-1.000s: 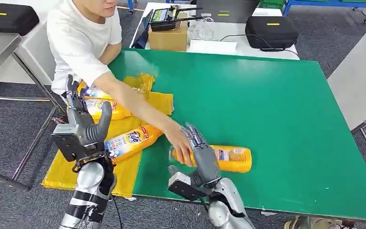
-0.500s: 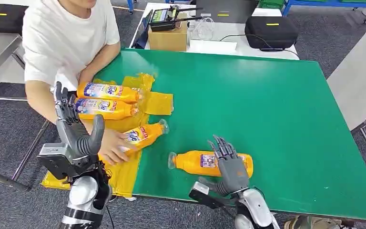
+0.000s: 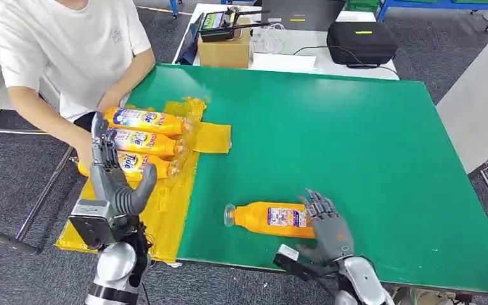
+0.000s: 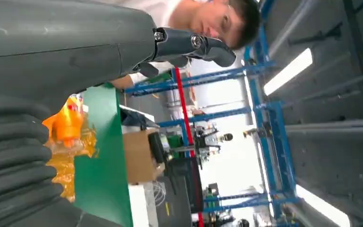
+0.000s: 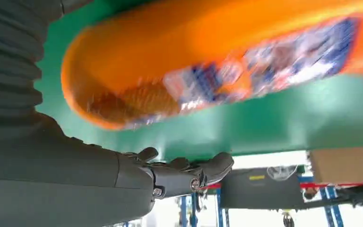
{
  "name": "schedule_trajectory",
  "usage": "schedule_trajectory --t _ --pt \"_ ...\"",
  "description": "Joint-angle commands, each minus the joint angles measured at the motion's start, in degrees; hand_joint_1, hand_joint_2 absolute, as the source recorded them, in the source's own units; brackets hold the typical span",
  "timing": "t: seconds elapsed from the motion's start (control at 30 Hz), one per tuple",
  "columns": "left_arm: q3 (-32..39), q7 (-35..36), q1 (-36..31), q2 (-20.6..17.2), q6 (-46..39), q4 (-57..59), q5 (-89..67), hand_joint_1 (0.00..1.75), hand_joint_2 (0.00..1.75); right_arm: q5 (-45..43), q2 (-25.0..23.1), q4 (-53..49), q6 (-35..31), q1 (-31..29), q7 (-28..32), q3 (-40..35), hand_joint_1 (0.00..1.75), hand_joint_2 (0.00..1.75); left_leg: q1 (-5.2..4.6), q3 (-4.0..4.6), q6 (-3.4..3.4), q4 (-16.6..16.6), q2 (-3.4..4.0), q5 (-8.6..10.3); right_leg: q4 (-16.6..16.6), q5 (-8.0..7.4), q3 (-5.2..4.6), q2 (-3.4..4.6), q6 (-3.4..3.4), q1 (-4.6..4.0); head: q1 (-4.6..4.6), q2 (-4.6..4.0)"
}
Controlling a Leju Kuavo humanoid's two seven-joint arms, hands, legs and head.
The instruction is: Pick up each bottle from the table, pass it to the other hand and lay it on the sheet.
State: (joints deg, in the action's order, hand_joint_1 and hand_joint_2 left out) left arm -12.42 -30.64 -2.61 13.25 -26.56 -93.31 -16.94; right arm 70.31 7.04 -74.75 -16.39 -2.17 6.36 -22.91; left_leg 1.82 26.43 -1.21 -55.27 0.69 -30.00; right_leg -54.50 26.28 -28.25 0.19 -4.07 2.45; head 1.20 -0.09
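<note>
- Orange plastic marks the lone bottle (image 3: pixel 272 218), which is laid on its side on the green tabletop (image 3: pixel 330 133), well apart from the yellow sheet (image 3: pixel 165 210) toward the right arm's side, with its clear cap pointed back at the sheet.
- The right hand (image 3: pixel 328 227) is seen at the base end of the lone bottle, on the side away from the sheet; its fingers are spread and raised, nothing is gripped, and whether the bottle is touched cannot be told.
- In the right wrist view the lone bottle (image 5: pixel 217 61) is shown blurred and close above the right hand's extended fingers (image 5: pixel 189 172), with green tabletop between them.
- The yellow sheet is spread over the tabletop's corner next to the left arm, and three more orange bottles are laid on it side by side: the far bottle (image 3: pixel 146 120), the middle bottle (image 3: pixel 145 142) and the near bottle (image 3: pixel 141 164).
- The left hand (image 3: pixel 115 178) is held upright over the sheet's near part, fingers apart and straight, with nothing grasped.
- A person (image 3: pixel 70 44) in a white shirt is seated at the sheet's far side, with a person's hand (image 3: pixel 84 152) placed at the near bottle's base.
- Beyond the tabletop, past the sheet, a cardboard box (image 3: pixel 224 49) and a black case (image 3: pixel 361 41) are set on a white table.
</note>
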Motion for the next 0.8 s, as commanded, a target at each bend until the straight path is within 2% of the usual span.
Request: schedule_trajectory --t 0.03,0.3,0.43,0.53,0.6,0.73,0.8 --pt "-2.45 -1.06 0.11 -2.86 -0.48 -0.16 -1.96 0.00 1.75 1.40 2.75 4.60 1.68 -6.76 -0.41 1.63 0.00 1.75 0.01 -0.04 0.11 0.04 0.04 0.00 0.04 -0.03 0.00 0.06 0.18 -0.05 -0.02 0.00" --pt "-4.16 -1.38 0.31 -2.78 -0.85 0.57 -3.15 0.00 1.75 -1.08 -0.48 9.89 4.05 -8.78 0.76 -1.40 0.00 1.75 0.03 -0.12 0.11 0.10 0.07 0.00 0.08 -0.03 0.07 0.10 0.22 -0.08 -0.02 0.00" --pt "-4.34 -1.33 0.01 -2.97 -1.02 0.94 -3.31 0.00 1.75 -0.90 -0.48 12.78 4.23 -10.18 0.71 -2.67 0.00 1.75 0.02 -0.07 0.09 0.08 0.05 0.02 0.06 -0.05 0.04 0.07 0.18 -0.06 0.00 0.00" --pt "-4.23 -0.48 0.50 -3.18 -0.47 0.56 -2.88 0.00 1.75 -1.40 0.20 12.71 5.00 -9.57 0.23 -3.16 0.00 1.75 0.06 -0.11 0.16 0.12 0.02 0.02 0.13 -0.06 0.09 0.06 0.31 -0.12 0.00 0.00" --pt "-3.91 -0.06 0.99 -3.19 -0.34 0.28 -2.95 0.00 1.75 -1.43 0.90 12.27 6.13 -8.88 -0.66 -3.49 0.00 1.75 0.00 -0.07 0.09 0.08 -0.03 0.01 0.06 -0.01 0.07 0.00 0.16 -0.04 0.00 0.00" --pt "-3.77 0.12 1.12 -2.96 -0.30 0.60 -3.24 0.00 1.75 -0.34 2.07 14.06 8.26 -9.62 -2.81 -4.20 0.00 1.75 0.01 -0.07 0.10 0.07 -0.02 0.00 0.07 -0.01 0.07 0.01 0.17 -0.05 0.00 0.00" --pt "-3.34 0.54 1.74 -2.52 -0.38 0.13 -3.71 0.00 1.75 5.65 2.45 15.52 9.12 -10.51 -11.45 -5.23 0.00 1.75 0.02 -0.07 0.10 0.07 -0.02 0.00 0.07 -0.02 0.07 0.01 0.17 -0.05 -0.02 0.00"
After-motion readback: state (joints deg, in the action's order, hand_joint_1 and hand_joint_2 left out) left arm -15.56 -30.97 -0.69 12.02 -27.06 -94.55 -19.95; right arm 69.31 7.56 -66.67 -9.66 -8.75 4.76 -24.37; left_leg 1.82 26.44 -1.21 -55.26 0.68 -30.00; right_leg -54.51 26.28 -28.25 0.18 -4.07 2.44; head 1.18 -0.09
